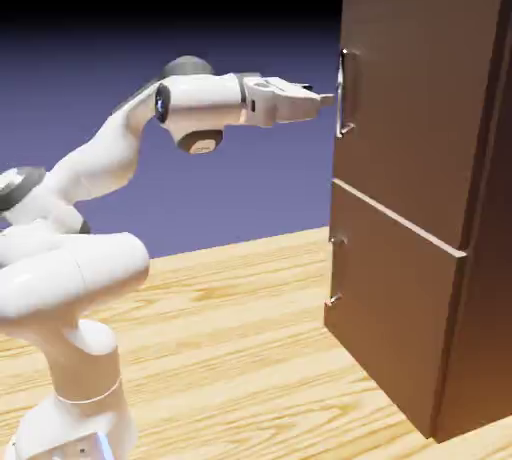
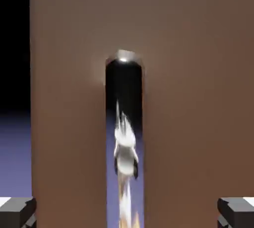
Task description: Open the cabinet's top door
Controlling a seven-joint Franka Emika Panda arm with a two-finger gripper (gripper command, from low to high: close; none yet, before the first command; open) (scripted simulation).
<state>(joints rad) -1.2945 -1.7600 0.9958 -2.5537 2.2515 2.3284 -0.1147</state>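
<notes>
With its jaws (image 1: 326, 100) spread wide and empty, a white robot arm (image 1: 205, 100) reaches right, just short of the upper cabinet door's upright silver bar handle (image 1: 341, 94); its long axis runs between the fingertips, ready for a straight advance.

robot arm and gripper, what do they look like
The arm is glossy white with rounded segments and dark grey-black caps at some joints; its base shows a bluish-white light strip. The gripper has a white body and two small, blocky grey finger tips.
</notes>
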